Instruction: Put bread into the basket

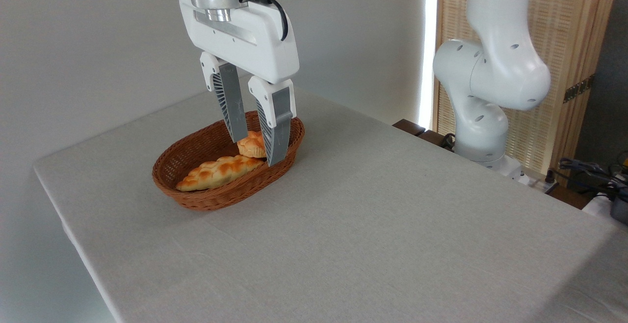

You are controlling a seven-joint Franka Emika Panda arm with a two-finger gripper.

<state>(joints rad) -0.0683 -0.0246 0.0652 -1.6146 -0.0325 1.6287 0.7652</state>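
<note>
Bread, a small round orange-golden bun [251,145], is lying inside the oval brown wicker basket [206,196] beside a long braided golden loaf [218,171]. In front, the white two-finger gripper [258,148] is hanging open high above the table, gripping nothing. Placement seems done; retreating upward probably comes next.

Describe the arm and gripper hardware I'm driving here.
Glossy white rounded arm with small dark holes. The gripper has a white boxy body under a silver metal cylinder, a black cable looping at its side, and two long grey ribbed fingers in white mounts.
</note>
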